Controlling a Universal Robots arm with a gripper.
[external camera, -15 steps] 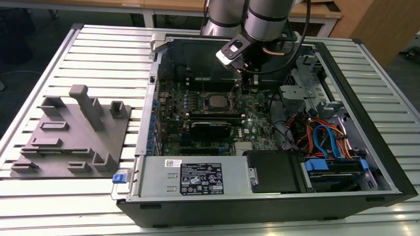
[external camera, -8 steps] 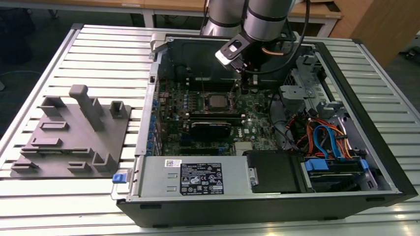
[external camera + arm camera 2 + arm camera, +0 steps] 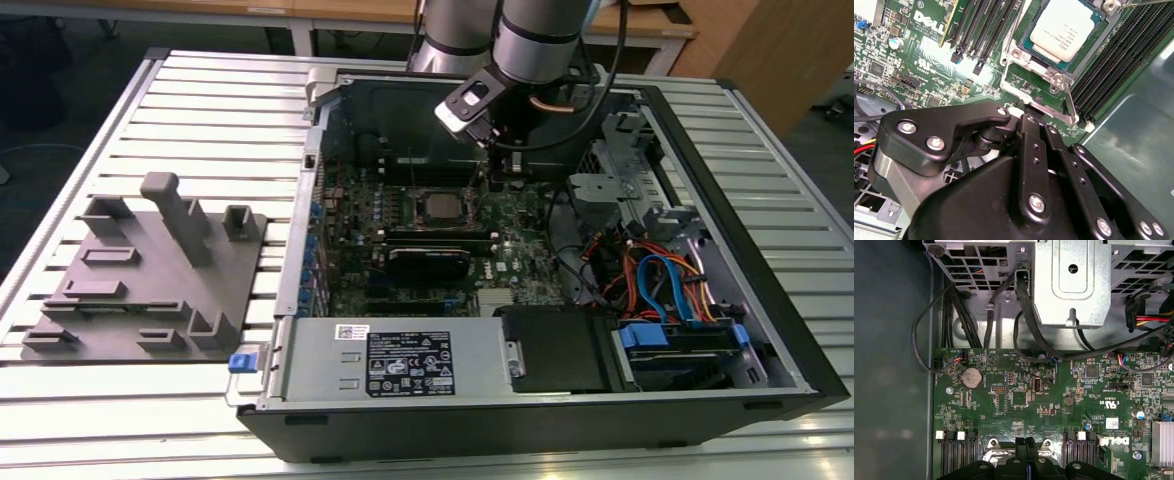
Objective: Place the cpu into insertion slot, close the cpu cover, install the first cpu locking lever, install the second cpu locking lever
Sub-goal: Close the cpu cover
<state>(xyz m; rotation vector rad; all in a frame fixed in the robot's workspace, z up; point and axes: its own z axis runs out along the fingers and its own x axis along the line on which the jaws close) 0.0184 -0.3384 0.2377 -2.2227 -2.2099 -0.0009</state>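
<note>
You've got a slatted tabletop [image 3: 200, 100] w/ an open computer case [image 3: 801, 340] lying on it. A grey moulded tray [image 3: 134, 300] sits on the slats toward the exterior view's left, apart from the case. The arm [image 3: 534, 30] drops in from the far side and reaches down into the case. The power supply [image 3: 387, 365] fills the near end, and the green circuit board [image 3: 521, 250] lies beyond it.

The gripper [image 3: 498, 178] hangs low over the board, just beside the socket area. In both wrist views [image 3: 1026, 116] [image 3: 1026, 444] its fingers are pressed together, approx. no gap. You can't tell if anything thin is pinched between them. The tips are right at the socket's metal edge bar.

Your cpu [image 3: 1064, 27] already lies flat in the insertion slot [image 3: 1013, 82], silver top up. The cpu cover [image 3: 1036, 64] is still open, tilted up off the chip on the gripper's side. A thin metal lever [image 3: 1070, 102] runs along one side of the socket, btw it and the black memory slots [image 3: 1114, 55]. A coin battery [image 3: 972, 376] sits on the board near the case wall.
</note>
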